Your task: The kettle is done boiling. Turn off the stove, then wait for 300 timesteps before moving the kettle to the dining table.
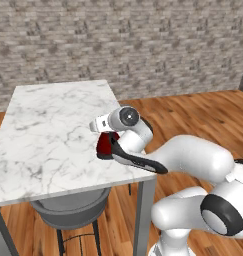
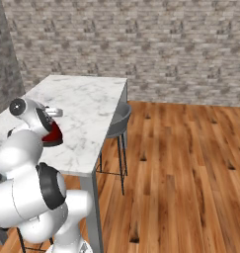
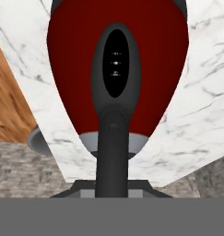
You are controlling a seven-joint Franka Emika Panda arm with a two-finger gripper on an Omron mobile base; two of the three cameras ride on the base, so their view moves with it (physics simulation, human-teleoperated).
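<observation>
Under dining table (image 1: pixel 48 125), stool (image 1: pixel 68 207), kettle (image 1: pixel 104 145) above.

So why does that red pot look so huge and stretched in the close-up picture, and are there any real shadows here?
Hand view: the camera sits almost against the kettle, so it looks huge and stretched, though sharp. Left base view: flat, even light, no glare on the dining table; the arm hides most of the kettle. Right base view: no shadows on the floor by the stool.

arm (image 1: pixel 193 160): reaching forward and left, elbow bent
wrist (image 1: pixel 127 118): angled downward
gripper (image 1: pixel 111 143): jaws closed, pointing down
</observation>
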